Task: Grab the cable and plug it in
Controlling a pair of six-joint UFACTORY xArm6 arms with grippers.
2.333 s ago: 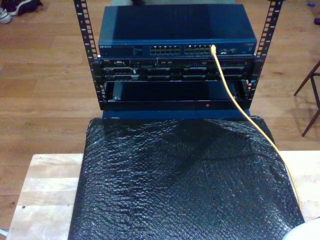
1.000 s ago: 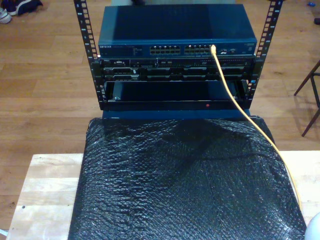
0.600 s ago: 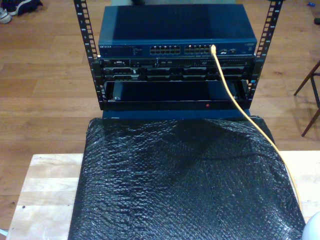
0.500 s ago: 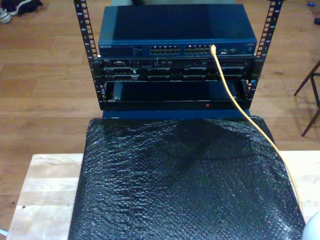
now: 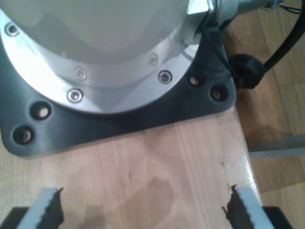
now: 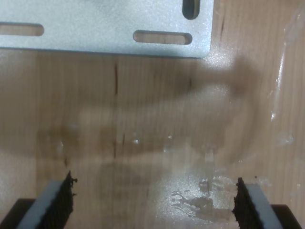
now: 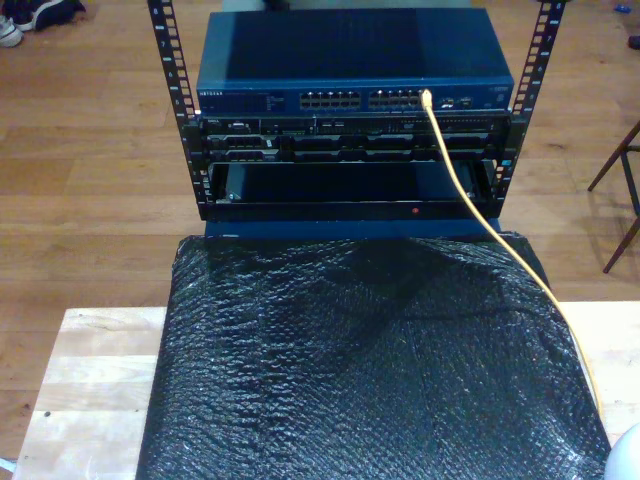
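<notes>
The yellow-orange cable [image 7: 478, 213] runs from a port on the front of the blue switch [image 7: 350, 60], down across the rack and over the black sheet toward the exterior view's lower right. Its tip [image 7: 426, 97] sits at that port. My first gripper [image 5: 143, 210] is open above bare wood, with nothing between its fingers [image 5: 47, 210]. It faces a silver arm base [image 5: 95, 52] on a black plate. My second gripper [image 6: 155, 200] is also open and holds nothing, over wood near a slotted metal plate [image 6: 105, 24].
A black bubble-wrap sheet [image 7: 370, 370] covers the middle of the wooden table [image 7: 90, 370]. The rack [image 7: 350, 160] stands beyond the table's far edge on a wooden floor. A white rounded arm part [image 7: 628, 455] shows at the exterior view's lower right corner. A chair leg [image 7: 620, 170] stands at that view's right.
The white rounded part at the exterior view's lower right corner has drawn back toward the corner. The cable and the rack have not moved.
</notes>
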